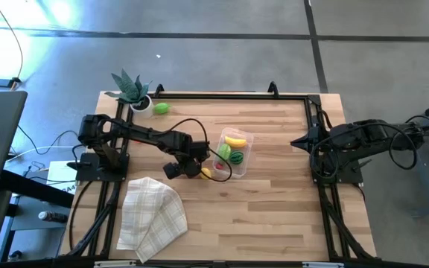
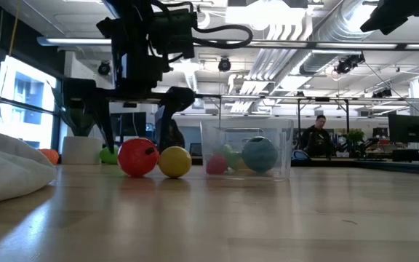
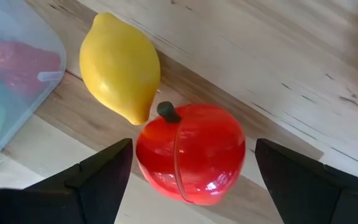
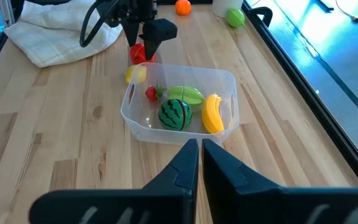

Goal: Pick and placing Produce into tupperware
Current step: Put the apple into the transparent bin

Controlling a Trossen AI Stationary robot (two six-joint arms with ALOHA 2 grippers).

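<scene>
Red apple (image 3: 190, 152) sits between left gripper's (image 3: 191, 163) open jaws.

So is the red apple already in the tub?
No. The red apple lies on the table beside the lemon, outside the tub.

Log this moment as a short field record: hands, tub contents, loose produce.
left hand: open, fingers either side of the red apple, not closed on it
right hand: shut, parked at the table's right edge
tupperware: holds watermelon, banana, light green piece, small red piece
loose produce: lemon beside the apple; green piece by the plant
</scene>
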